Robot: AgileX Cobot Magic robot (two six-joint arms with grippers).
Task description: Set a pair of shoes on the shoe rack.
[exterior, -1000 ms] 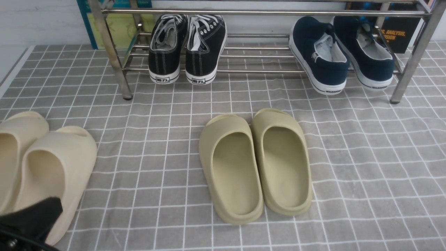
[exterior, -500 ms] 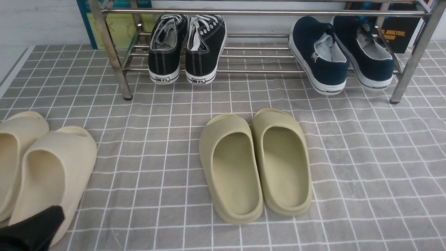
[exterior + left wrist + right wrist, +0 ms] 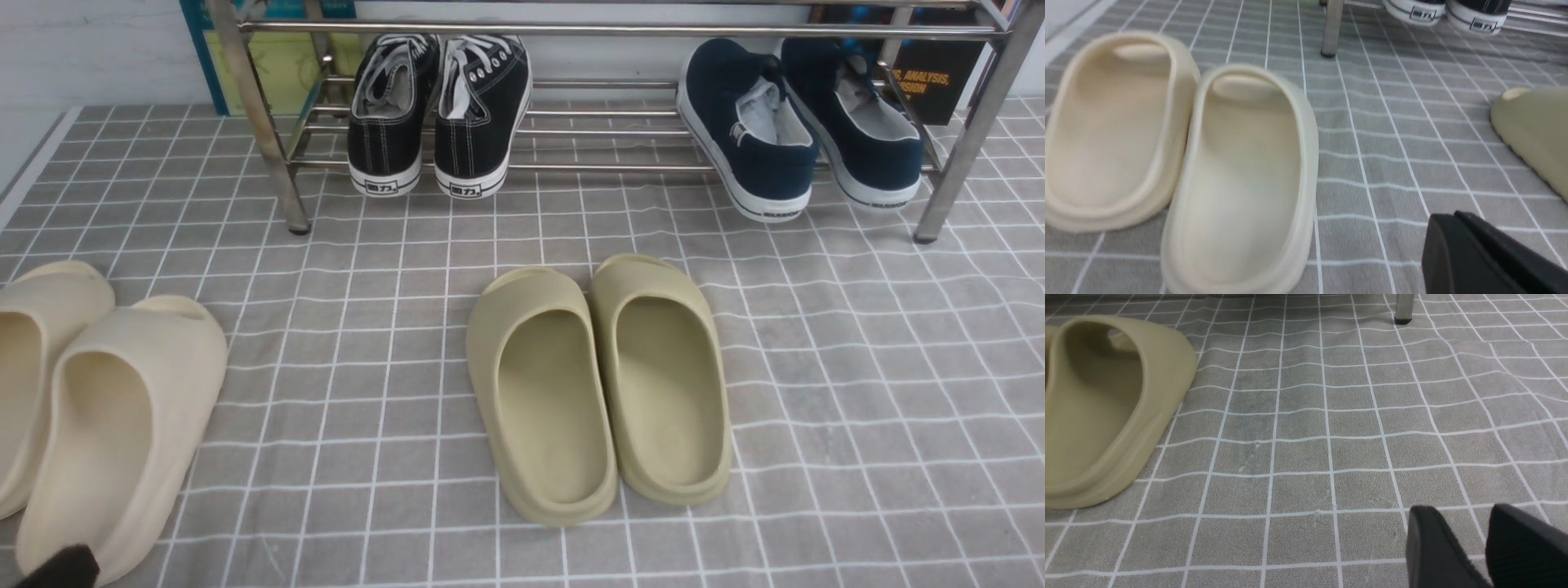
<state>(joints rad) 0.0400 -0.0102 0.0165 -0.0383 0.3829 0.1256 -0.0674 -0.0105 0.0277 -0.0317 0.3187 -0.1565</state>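
Black jaws of the left gripper (image 3: 1457, 241) are sitting clenched and empty beside the beige foam slides (image 3: 1180, 163); right gripper (image 3: 1482, 543) jaws are standing slightly parted, empty. The black canvas sneakers (image 3: 437, 114) are resting on the shoe rack (image 3: 604, 167).
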